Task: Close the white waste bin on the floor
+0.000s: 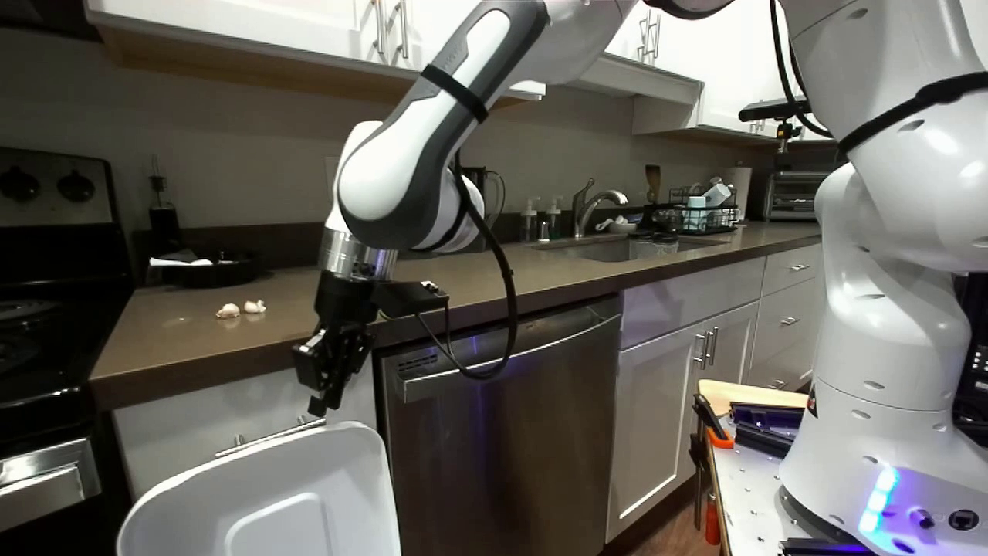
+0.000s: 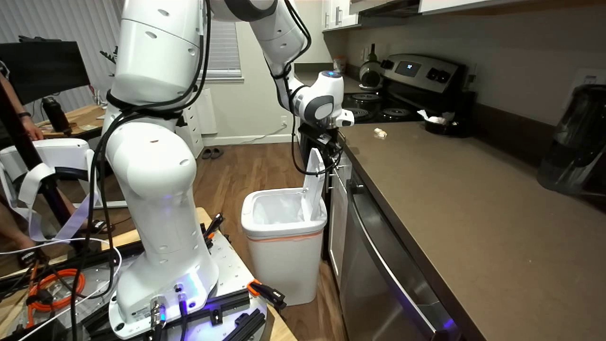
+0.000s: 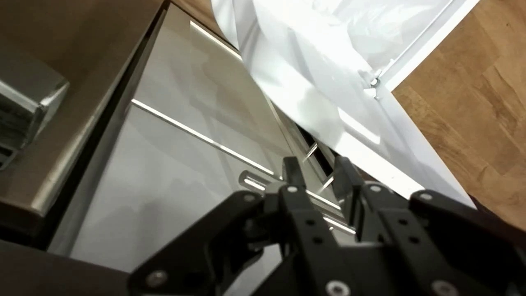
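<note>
The claw, fingers apart, hangs near the upper edge of the raised lid of the white waste bin, which stands on wooden floor left of the brown bench in an exterior view, with stove and pale wall farther off.

**Robot arm: finish and fittings**

We log a glossy white shell with rounded joints and small oval recesses. Dark grey panels trim the forearm. Black straps bind black cables to the shell. We note a blue light strip on the base and a blue-lit disc at the wrist. A silvery metal collar adjoins our black gripper, whose linkages carry pale round screw heads and dark holes.
</note>
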Robot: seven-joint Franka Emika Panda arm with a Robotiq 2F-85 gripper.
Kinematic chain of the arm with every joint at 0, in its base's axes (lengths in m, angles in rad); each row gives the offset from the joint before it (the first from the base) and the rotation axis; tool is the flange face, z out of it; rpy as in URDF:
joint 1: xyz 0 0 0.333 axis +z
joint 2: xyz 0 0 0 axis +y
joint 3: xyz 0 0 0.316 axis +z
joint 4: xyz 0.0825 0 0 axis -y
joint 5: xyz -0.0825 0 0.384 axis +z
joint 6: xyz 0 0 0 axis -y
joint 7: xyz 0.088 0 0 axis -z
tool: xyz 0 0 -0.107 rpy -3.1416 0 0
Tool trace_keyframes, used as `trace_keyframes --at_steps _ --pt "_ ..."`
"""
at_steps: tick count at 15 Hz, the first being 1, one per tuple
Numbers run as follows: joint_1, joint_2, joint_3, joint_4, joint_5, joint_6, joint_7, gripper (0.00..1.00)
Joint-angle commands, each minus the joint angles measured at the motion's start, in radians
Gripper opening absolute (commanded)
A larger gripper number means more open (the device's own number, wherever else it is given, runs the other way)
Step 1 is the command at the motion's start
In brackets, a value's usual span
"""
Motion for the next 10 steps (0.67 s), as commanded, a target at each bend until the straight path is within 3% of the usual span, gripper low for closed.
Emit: trace_keyframes --at_steps 1,3,10 --pt "-0.013 0.018 0.026 -0.044 0.015 0.108 -0.001 0.01" --pt "-0.037 0.033 0.057 -0.060 0.039 0.133 -0.013 0.00" --pt "-0.222 0.051 0.330 -0.109 0.308 0.125 -0.124 0.00"
